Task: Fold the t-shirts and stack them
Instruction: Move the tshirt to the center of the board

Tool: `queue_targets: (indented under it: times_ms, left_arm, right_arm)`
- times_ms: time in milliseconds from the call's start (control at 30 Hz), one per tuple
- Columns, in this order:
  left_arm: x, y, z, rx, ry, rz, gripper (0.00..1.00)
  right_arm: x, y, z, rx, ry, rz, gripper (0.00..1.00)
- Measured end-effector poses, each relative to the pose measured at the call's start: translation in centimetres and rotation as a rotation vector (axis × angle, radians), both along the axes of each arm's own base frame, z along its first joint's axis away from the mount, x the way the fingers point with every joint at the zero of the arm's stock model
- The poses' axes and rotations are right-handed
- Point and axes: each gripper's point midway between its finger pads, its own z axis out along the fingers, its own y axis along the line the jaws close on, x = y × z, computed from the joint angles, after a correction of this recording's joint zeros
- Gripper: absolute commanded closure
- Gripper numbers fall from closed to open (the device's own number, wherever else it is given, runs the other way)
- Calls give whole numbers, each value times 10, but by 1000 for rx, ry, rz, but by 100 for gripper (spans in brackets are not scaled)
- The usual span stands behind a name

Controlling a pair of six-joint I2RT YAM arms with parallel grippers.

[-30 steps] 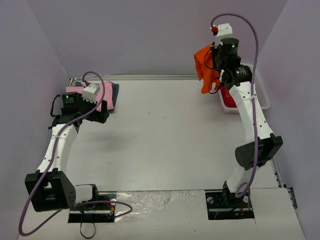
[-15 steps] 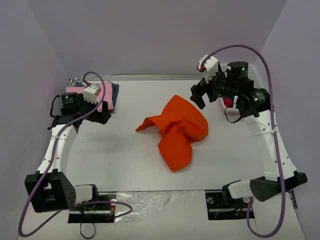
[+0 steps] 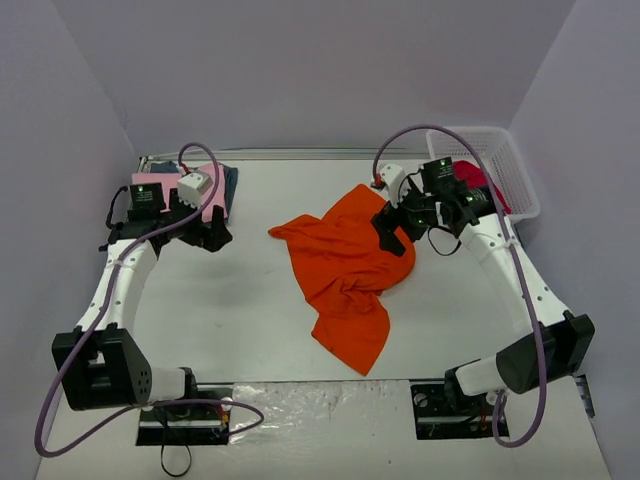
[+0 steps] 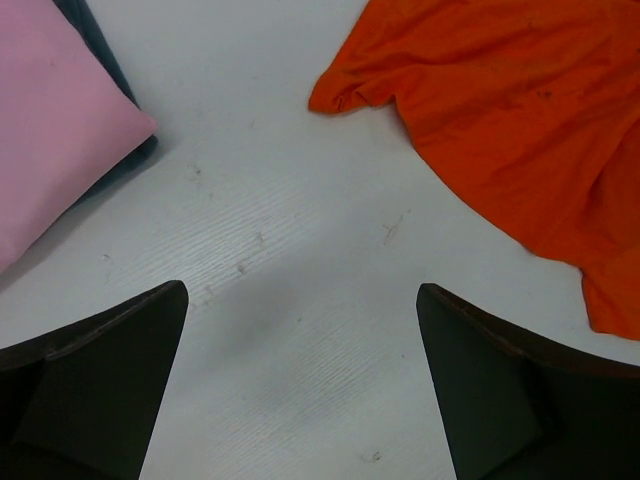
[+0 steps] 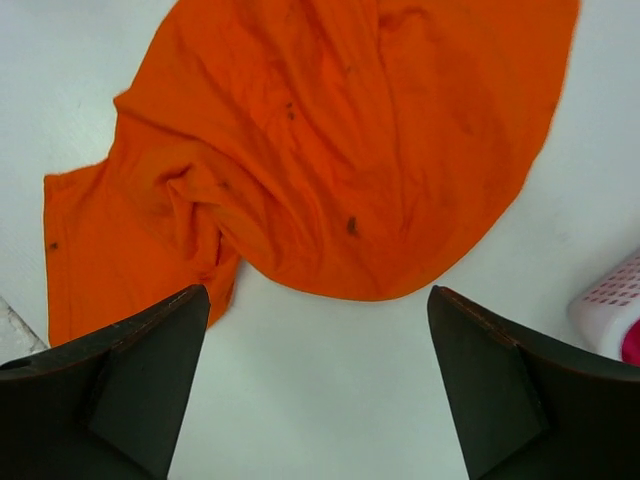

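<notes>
A bright orange t-shirt (image 3: 345,265) lies crumpled and spread in the middle of the table; it also shows in the wrist views (image 4: 520,130) (image 5: 330,150). My right gripper (image 3: 392,235) (image 5: 318,292) hangs open high above the shirt's right edge, with only bare table between its fingers. At the far left a folded light pink t-shirt (image 3: 215,185) (image 4: 50,150) rests on a dark blue-grey one (image 3: 232,185) (image 4: 128,162). My left gripper (image 3: 212,235) (image 4: 300,290) stands open over bare table beside that stack. A crimson t-shirt (image 3: 482,180) sits in the basket.
The white lattice basket (image 3: 515,175) (image 5: 605,305) stands at the far right corner against the wall. Purple walls close in the table on three sides. A crinkled clear sheet (image 3: 320,400) covers the near edge between the arm bases.
The right arm swung the orange t-shirt down from above the basket onto the table, let go of it, and now hovers over its right edge. The left gripper shifted slightly right.
</notes>
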Motion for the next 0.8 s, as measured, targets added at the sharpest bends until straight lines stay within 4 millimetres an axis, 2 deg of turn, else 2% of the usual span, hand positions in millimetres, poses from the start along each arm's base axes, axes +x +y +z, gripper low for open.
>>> queue_targets:
  times_ms: [67, 100, 200, 233, 367, 500, 600, 700, 800]
  left_arm:
    - [0, -6, -8, 7, 24, -24, 0]
    - [0, -12, -13, 10, 39, -42, 5]
    - [-2, -29, -27, 18, 78, -95, 7]
    - [-2, -33, -30, 19, 89, -103, 7]
    - [-2, -38, -44, 19, 137, -104, 6]
    - [5, -22, -43, 26, 129, -38, 4]
    - [8, 1, -37, 22, 99, 34, 3]
    - [10, 26, -30, 13, 80, 116, 3]
    - [12, 45, -26, 13, 68, 174, 3]
  right_arm:
    - [-4, 1, -24, -21, 65, 11, 16]
    - [-5, 2, -38, -35, 101, 19, 18]
    - [-13, 9, -70, -69, 188, 53, 22]
    - [-17, 14, -76, -77, 207, 73, 27]
    - [-38, 59, -91, -114, 240, 219, 30]
    - [-67, 117, -103, -162, 257, 405, 32]
    - [-95, 148, -119, -213, 275, 529, 34]
    - [-118, 163, -140, -271, 304, 617, 35]
    - [-123, 166, -162, -322, 335, 651, 36]
